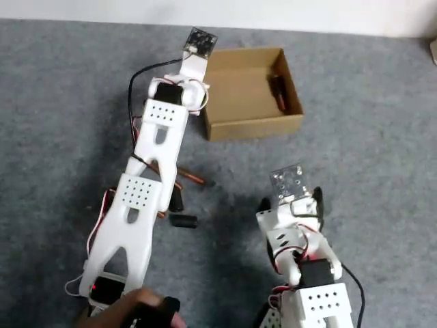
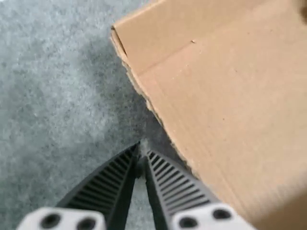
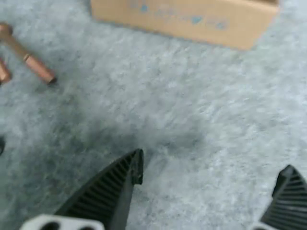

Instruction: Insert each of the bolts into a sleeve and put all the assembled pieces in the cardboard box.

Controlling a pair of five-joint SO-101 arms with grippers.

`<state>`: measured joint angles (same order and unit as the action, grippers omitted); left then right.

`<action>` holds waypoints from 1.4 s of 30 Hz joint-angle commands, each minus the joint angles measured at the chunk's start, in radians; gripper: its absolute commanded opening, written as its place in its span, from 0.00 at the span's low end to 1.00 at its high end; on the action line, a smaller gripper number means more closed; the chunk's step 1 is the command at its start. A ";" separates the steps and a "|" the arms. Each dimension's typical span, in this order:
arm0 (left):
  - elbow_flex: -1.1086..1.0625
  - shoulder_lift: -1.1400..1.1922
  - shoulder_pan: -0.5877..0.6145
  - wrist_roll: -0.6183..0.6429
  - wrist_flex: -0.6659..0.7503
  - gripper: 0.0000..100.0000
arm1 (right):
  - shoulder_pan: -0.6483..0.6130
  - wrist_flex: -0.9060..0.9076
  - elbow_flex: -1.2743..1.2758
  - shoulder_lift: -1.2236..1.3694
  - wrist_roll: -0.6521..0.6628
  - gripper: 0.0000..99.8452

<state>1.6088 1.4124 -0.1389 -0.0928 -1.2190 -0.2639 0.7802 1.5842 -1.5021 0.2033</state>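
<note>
High view – cardboard box (image 1: 252, 92): upper middle of the frame, open on top, standing on the grey surface (image 1: 369, 137).
High view – dark piece (image 1: 278, 92): inside the box, along its right wall.
High view – left arm (image 1: 153, 171): runs from the lower left up to the box's left wall.
High view – copper bolt (image 1: 191, 176): left of centre on the surface, just right of the left arm.
High view – black sleeve (image 1: 183, 221): lying below the bolt; a second sleeve (image 1: 176, 199) sits between them, against the arm.
High view – right arm (image 1: 300, 246): lower right, well apart from the box.
Left wrist view – left tool (image 2: 141, 158): fingers pressed together, nothing between them, tips over the surface just outside the box wall.
Right wrist view – right tool (image 3: 211, 177): fingers wide apart, nothing between them, above bare surface; the box lies beyond, with the copper bolt (image 3: 26, 57) off to one side.
</note>
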 commanded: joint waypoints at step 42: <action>-0.789 -1.428 0.302 -0.005 -0.572 0.01 | -0.015 -0.120 0.048 -0.007 0.002 0.39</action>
<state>1.0503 0.3291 0.2217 -0.0913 -1.7852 -0.2746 0.6912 1.6364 -1.5021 0.2033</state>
